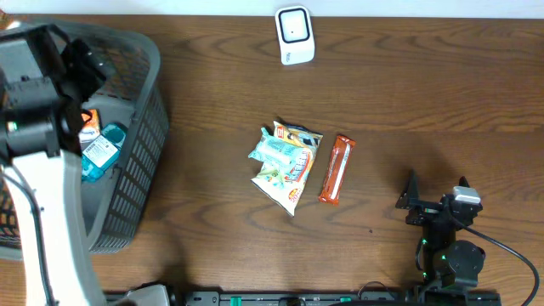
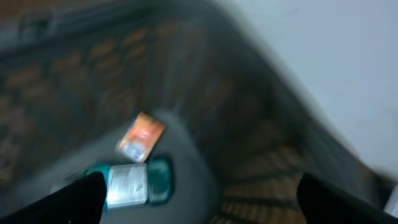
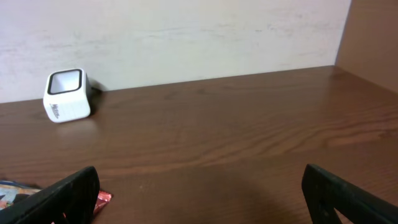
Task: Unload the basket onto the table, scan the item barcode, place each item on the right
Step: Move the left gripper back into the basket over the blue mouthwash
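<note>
on table (image 1: 408,93), orange bar (image 1: 336,169) long axis near-far; left fingers (image 2: 74,202), right fingers (image 3: 68,196) spread.

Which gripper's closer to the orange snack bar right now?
Right. The right gripper is a little to the right of the orange snack bar; the left gripper is over the basket, far to its left.

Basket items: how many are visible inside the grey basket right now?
2. A teal bottle lies on the floor of the basket, and a small orange packet sits next to it. The left arm covers part of the basket from overhead, so more may be hidden.
</note>
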`<state>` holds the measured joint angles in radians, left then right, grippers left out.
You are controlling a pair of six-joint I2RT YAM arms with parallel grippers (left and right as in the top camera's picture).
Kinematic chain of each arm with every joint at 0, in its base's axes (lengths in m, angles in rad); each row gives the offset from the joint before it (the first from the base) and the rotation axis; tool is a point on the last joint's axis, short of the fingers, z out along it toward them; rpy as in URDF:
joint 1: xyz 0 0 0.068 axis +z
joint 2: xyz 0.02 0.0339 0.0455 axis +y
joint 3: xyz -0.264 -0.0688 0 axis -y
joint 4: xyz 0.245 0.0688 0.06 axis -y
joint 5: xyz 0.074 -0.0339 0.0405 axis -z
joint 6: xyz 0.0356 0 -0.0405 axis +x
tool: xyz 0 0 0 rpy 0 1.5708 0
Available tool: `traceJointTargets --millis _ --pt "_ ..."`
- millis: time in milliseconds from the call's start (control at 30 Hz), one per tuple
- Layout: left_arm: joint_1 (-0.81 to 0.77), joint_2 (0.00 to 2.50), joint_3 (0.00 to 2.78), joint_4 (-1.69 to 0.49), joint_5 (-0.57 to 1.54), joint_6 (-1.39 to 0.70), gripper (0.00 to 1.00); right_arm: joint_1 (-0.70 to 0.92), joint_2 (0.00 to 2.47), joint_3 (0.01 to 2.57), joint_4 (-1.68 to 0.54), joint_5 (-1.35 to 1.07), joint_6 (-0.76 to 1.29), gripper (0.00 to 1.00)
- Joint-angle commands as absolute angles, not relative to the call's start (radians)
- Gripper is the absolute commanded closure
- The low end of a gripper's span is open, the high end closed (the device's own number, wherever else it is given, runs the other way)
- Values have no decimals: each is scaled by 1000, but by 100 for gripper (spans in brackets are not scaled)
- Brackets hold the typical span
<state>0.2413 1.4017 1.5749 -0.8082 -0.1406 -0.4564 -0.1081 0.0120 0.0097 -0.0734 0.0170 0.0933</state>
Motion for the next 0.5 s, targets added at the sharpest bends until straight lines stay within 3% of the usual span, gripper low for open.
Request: traceJointTargets --millis 0,233,467 --pt "317 1488 1579 -863 -147 -738 2 -117 9 5 -74 12 77 1" --pt "439 1650 1570 -1017 -146 -1270 2 -117 9 5 -74 12 77 1" --pt "461 1794 1570 -1014 -151 -1319 2 -117 9 5 -74 12 77 1"
